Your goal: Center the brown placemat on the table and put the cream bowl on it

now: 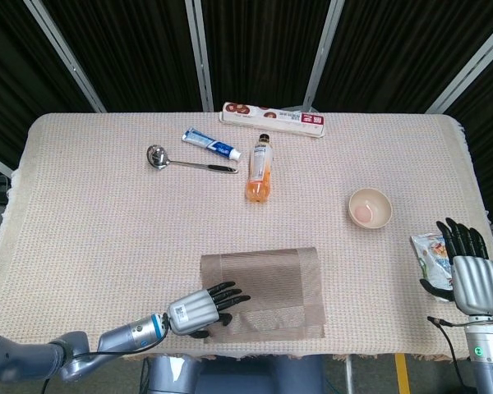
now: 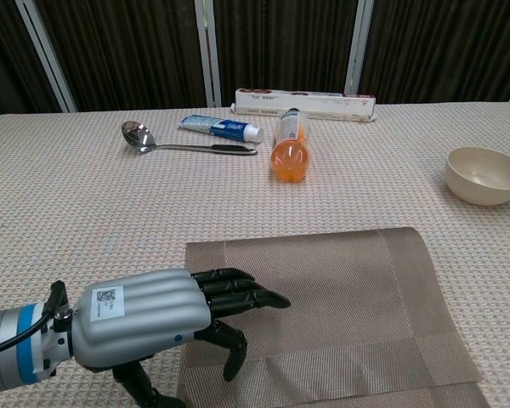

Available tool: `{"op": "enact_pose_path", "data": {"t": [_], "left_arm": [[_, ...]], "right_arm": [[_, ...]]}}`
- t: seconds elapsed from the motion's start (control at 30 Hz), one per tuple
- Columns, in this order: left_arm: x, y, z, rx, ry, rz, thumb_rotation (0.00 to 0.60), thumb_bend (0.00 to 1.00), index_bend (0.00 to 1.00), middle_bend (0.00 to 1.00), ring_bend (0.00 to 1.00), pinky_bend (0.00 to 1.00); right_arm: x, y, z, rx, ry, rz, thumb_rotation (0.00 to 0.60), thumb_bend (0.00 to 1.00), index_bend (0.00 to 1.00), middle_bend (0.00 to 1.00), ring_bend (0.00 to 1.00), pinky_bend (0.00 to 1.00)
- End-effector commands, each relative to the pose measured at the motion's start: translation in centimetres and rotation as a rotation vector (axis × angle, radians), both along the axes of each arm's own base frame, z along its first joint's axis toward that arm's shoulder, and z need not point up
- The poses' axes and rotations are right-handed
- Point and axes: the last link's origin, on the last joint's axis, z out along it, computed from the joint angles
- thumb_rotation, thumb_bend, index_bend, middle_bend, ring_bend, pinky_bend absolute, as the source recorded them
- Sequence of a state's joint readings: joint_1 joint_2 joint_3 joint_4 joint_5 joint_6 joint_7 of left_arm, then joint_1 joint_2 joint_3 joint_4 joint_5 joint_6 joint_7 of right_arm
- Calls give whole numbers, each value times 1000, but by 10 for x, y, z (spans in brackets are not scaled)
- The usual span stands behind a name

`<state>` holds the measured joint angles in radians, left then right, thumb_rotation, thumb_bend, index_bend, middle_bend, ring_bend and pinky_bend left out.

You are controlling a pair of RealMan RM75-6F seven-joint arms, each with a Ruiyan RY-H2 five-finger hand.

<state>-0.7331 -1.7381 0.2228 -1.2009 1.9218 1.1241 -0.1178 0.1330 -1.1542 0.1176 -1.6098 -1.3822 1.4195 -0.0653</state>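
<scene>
Placemat sits at the near edge — left hand open on it; bowl waits far right, unplaced.

One placemat, bowl, bottle, ladle, toothpaste tube, box, seemingly one snack packet.

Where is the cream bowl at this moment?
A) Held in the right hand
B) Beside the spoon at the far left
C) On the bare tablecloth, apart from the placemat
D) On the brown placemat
C: the cream bowl sits on the tablecloth, well apart from the brown placemat, with the right hand off to its side and not touching it.
</scene>
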Motion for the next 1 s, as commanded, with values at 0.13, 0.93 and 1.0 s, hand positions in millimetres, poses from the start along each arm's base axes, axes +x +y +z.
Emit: {"op": "enact_pose_path", "data": {"t": [0.13, 0.93, 1.0], "left_arm": [[-4, -2, -6, -8, 3, 8, 600, 162, 457, 0, 0, 0], [-4, -1, -11, -13, 2, 13, 600, 421, 458, 0, 0, 0], [-4, -1, -12, -14, 5, 15, 600, 436, 458, 0, 0, 0]], "right_arm": [[0, 0, 0, 2, 2, 2, 600, 0, 0, 0, 0, 0], [0, 0, 0, 9, -7, 5, 600, 0, 0, 0, 0, 0], [0, 0, 0, 11, -8, 5, 600, 0, 0, 0, 0, 0]]}}
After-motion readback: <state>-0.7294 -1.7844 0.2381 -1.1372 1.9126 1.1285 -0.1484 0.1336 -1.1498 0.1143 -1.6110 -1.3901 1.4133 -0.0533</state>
